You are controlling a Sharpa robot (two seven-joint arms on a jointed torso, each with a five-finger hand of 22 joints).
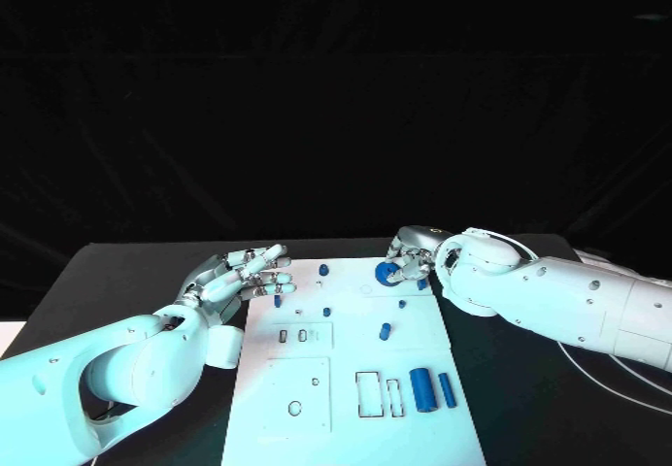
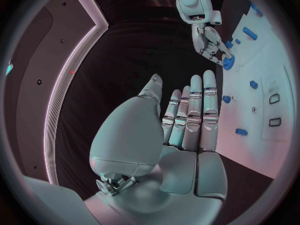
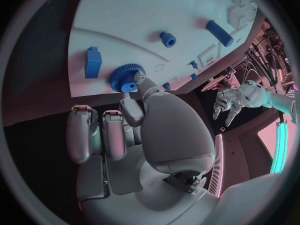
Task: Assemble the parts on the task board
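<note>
The white task board (image 1: 351, 417) lies in the middle of the black table. At its far edge a blue gear (image 1: 384, 274) sits under my right hand (image 1: 409, 258). The right wrist view has the thumb and a fingertip (image 3: 140, 79) pinching the blue gear (image 3: 124, 78) just over the board (image 3: 125, 25). From the left wrist I see that right hand (image 2: 209, 41) with the gear (image 2: 228, 62) at its fingertips. My left hand (image 1: 247, 277) hovers at the board's far left corner, holding nothing; its fingers (image 2: 195, 110) are stretched out straight.
Two blue cylinders (image 1: 421, 389) (image 1: 447, 389) lie at the board's near right beside rectangular slots (image 1: 368, 393). A blue peg (image 1: 386, 331) and small blue studs (image 1: 323, 270) (image 1: 326, 313) are spread over the board. A blue block (image 3: 94, 62) lies near the gear. White cables (image 1: 617, 374) run along the table's right.
</note>
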